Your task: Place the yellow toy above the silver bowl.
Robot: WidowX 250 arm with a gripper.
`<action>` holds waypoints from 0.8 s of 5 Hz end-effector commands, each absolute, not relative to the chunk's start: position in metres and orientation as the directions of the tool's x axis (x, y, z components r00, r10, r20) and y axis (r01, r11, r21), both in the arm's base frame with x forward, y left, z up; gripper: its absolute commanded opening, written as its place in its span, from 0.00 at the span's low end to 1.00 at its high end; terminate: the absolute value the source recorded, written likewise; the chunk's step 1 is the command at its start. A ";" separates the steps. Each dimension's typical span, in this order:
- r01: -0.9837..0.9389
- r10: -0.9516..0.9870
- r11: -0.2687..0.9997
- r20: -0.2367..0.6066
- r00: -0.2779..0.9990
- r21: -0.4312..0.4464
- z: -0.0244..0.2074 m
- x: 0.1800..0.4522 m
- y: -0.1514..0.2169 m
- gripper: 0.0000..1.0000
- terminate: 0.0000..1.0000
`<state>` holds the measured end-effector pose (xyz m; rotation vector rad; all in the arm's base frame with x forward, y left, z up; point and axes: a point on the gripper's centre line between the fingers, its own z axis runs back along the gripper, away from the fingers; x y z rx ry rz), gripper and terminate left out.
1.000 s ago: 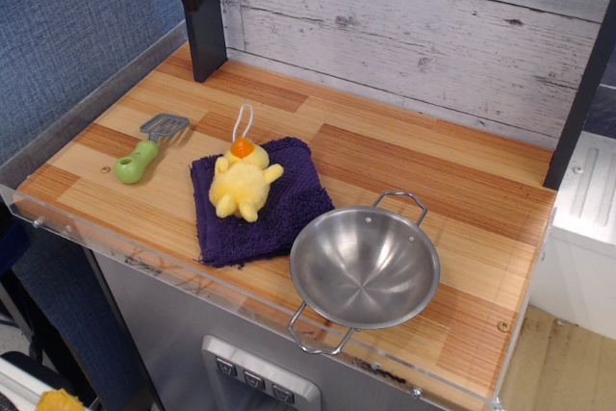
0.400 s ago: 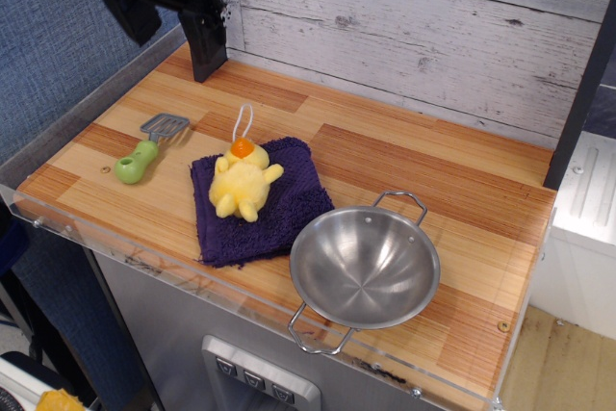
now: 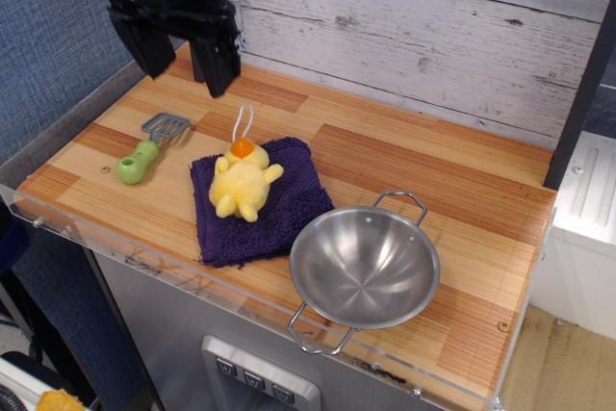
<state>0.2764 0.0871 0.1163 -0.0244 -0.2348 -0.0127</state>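
Observation:
The yellow toy [image 3: 243, 182], a plush duck with an orange beak and a white string loop, lies on a dark purple cloth [image 3: 258, 197] near the middle of the wooden counter. The silver bowl [image 3: 364, 267] with two wire handles stands empty at the front right, beside the cloth. My black gripper [image 3: 185, 72] hangs open above the back left of the counter, its two fingers pointing down, up and left of the duck and apart from it.
A toy spatula with a green handle [image 3: 142, 153] lies left of the cloth. A white plank wall [image 3: 414, 26] runs along the back. A black post [image 3: 582, 93] stands at the right edge. The counter's front edge [image 3: 241, 300] has a clear lip.
The gripper has come down from the top left corner into view and moved right and toward the duck. Duck, cloth, bowl and spatula have not moved.

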 end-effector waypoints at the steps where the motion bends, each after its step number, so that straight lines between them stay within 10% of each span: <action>1: 0.023 -0.012 0.997 0.161 0.987 -0.069 0.102 0.282 0.071 1.00 0.00; 4: 0.007 0.000 0.997 0.081 0.997 -0.082 0.060 0.279 0.049 1.00 0.00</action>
